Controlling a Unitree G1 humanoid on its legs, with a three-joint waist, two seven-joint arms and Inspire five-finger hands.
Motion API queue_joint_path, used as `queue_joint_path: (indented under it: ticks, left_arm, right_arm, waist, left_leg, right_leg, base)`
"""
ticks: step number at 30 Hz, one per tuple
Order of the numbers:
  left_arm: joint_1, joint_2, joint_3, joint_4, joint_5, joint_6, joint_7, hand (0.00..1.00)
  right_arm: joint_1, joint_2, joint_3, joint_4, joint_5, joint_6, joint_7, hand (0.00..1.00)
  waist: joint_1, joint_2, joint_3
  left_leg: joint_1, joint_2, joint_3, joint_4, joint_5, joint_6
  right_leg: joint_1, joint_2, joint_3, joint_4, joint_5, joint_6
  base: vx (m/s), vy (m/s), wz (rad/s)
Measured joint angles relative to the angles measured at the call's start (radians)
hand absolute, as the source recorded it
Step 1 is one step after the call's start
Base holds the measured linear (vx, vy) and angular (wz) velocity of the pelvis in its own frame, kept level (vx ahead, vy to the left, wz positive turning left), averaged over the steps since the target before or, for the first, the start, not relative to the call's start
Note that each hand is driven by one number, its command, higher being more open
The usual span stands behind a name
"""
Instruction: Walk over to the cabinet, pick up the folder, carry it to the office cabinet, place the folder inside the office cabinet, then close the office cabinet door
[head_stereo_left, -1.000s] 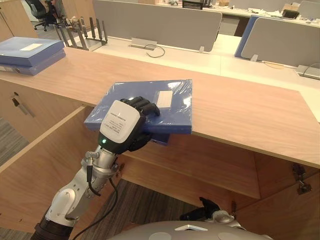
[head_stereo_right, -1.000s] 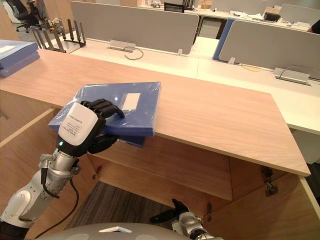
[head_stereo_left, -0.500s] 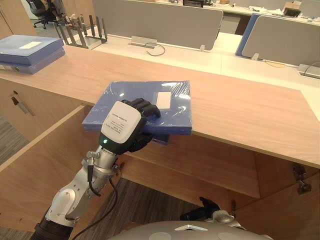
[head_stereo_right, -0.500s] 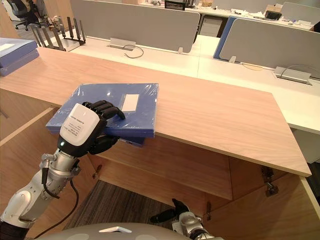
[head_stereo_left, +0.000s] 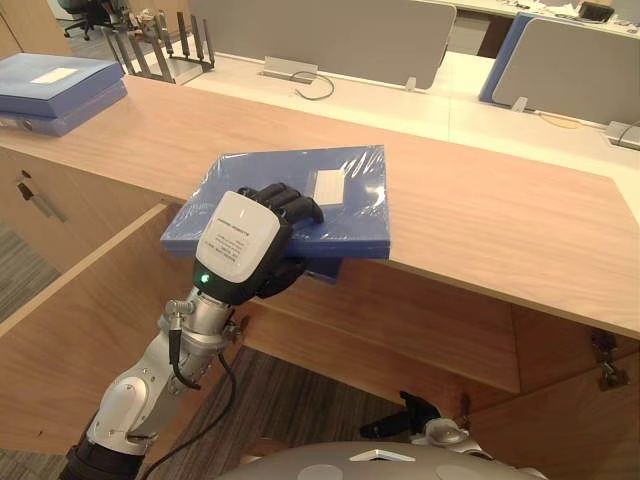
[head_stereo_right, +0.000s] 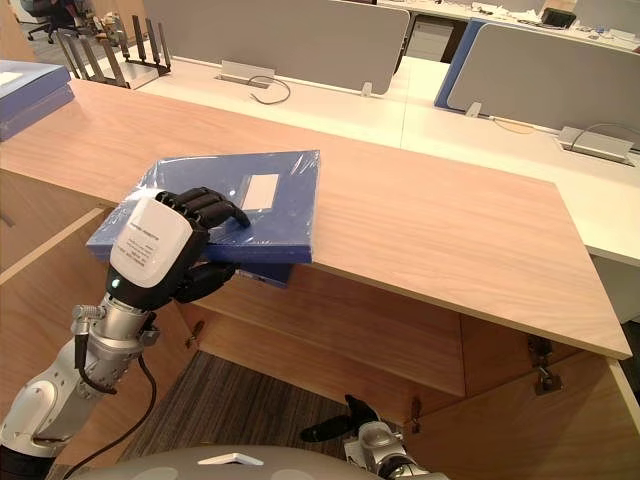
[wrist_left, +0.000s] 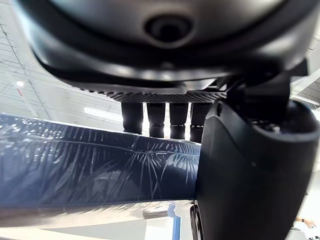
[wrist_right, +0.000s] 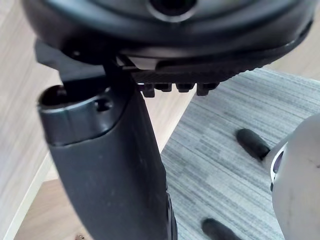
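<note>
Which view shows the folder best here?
The left eye view: the whole folder shows, at the cabinet top's near edge, the left hand gripping its near side. The right eye view is much the same. The left wrist view shows its wrapped edge close up. The right wrist view faces carpet.

A long wooden counter spans the middle. Beyond it, at 12 o'clock, white desks stand behind grey partition screens, with a black file rack at 11 o'clock. Grey striped carpet covers the floor at 6 o'clock.
</note>
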Motion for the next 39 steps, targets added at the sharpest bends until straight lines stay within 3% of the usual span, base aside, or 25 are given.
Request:
queue_joint_path:
  ticks: [14, 20, 23, 39]
  left_arm:
    - [-0.021, -0.034, 0.073, -0.034, -0.058, 0.054, 0.006, 0.0]
    - [-0.124, -0.052, 0.133, -0.034, -0.091, 0.119, 0.031, 0.0]
    - [-0.212, -0.055, 0.177, -0.036, -0.108, 0.151, 0.086, 0.0]
    - [-0.374, -0.099, 0.268, -0.082, -0.185, 0.178, 0.203, 0.0]
  right_arm:
    - [0.002, 0.001, 0.0, 0.002, 0.0, 0.0, 0.001, 1.0]
    - [0.003, 0.003, 0.0, 0.002, 0.0, 0.001, 0.001, 1.0]
    - [0.003, 0.003, -0.001, 0.002, 0.0, 0.002, 0.002, 1.0]
    - [0.007, 0.034, -0.019, 0.007, -0.003, 0.002, 0.004, 1.0]
  waist:
    - [0.004, -0.007, 0.0]
    - [0.006, -0.008, -0.001]
    - [0.008, -0.012, -0.004]
    - [0.022, -0.024, -0.015]
  left_leg:
    - [0.0, 0.0, 0.0, -0.003, 0.001, 0.002]
    - [-0.002, 0.0, 0.0, -0.003, 0.003, 0.003]
    - [0.0, -0.001, 0.0, -0.003, 0.004, 0.003]
    - [0.0, -0.001, -0.002, -0.004, 0.011, 0.003]
  right_leg:
    - [-0.002, 0.0, 0.001, 0.0, 0.0, 0.0]
    - [-0.005, 0.0, 0.001, 0.0, 0.0, 0.0]
    - [-0.005, 0.0, 0.004, 0.0, 0.0, 0.0]
    - [-0.005, -0.001, 0.006, 0.0, 0.0, 0.0]
  base:
    - [0.0, 0.0, 0.0]
    - [0.0, 0.0, 0.0]
    - [0.0, 0.0, 0.0]
    - [0.0, 0.0, 0.0]
